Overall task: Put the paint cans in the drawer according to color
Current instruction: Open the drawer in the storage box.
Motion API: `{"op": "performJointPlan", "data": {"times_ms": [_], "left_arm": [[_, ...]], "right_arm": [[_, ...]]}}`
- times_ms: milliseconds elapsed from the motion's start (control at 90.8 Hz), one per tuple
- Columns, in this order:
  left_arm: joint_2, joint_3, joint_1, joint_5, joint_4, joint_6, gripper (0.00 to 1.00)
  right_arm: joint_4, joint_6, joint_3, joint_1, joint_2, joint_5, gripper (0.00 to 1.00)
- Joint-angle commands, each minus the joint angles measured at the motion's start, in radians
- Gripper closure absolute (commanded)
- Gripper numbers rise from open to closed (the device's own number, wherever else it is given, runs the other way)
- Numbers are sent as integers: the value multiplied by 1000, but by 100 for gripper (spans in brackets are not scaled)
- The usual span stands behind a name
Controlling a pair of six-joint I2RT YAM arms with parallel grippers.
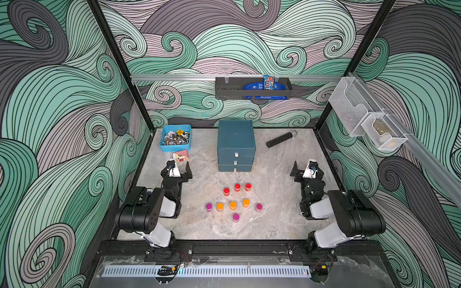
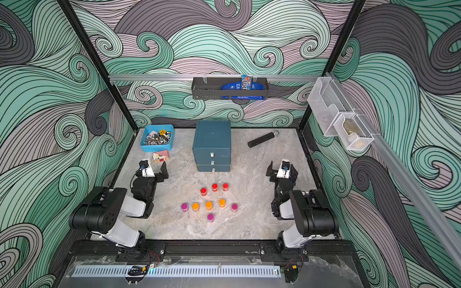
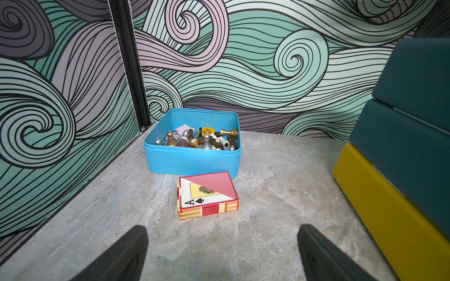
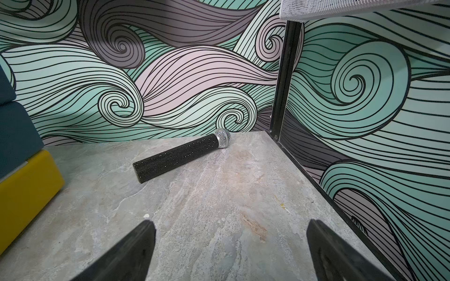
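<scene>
— So, how do the arms sit?

— Both are folded back. The left arm [image 1: 141,212] and the right arm [image 1: 354,217] keep their elbows near the front rail [image 1: 237,245], with the wrists low over the table [image 1: 274,224], pointing toward the back wall. The left gripper [image 3: 222,230] faces a blue bin [image 3: 190,160] of chess pieces [image 3: 207,141] and a card box [image 3: 207,194]. Its fingers stand wide apart with nothing between them. The right gripper [image 4: 231,222] faces a microphone [image 4: 177,155], equally spread and empty.

— And the paint cans [image 1: 233,205]?

— All nine stand on the table between the arms, touched by neither. The red cans [image 1: 237,187] are nearest the drawer [image 1: 236,136], the orange cans [image 1: 219,206] line up in front of them, and the magenta cans [image 1: 236,217] sit at the ends and the front. The drawer is at mid-back, and all three fronts look pushed in, white tabs [image 1: 236,154] facing the cans. From the wrist views its lowest tier shows yellow sides.

— Any writing?

— The card box shows an "A" with a spade. The print on a yellow disc [image 3: 207,130] in the bin is too small to read. A snack packet [image 1: 269,81] in the black rack [image 1: 229,92] on the back wall is too blurred to read.

— The room?

— The tabletop looks like grey marbled stone. The walls carry swirling waves in teal, lilac and grey. White mesh baskets [image 1: 354,107] hang on the right wall.
</scene>
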Motion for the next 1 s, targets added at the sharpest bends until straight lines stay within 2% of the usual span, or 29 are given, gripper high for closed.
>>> {"op": "performJointPlan", "data": {"times_ms": [0,605,660,705,804,870,936,991], "left_arm": [[3,6,5,5,22,2,1],[0,5,5,6,21,3,1],[-14,6,5,6,16,3,6],[-42,1,4,8,-1,5,14],[-161,-31,-4,-15,-33,16,17],[-269,-58,-24,-118,-55,8,17],[-388,-61,-32,-254,-127,-91,17],[-489,-38,-33,-301,-266,-163,16]], "right_arm": [[8,12,11,-4,0,-9,0],[15,9,8,-2,-7,-12,0],[-55,-2,24,6,-46,-10,0],[-140,-21,49,43,-102,81,0],[-422,-26,167,111,-238,198,0],[-575,18,244,116,-294,173,0],[-690,69,296,121,-323,171,0],[-765,112,320,127,-340,164,0]]}}
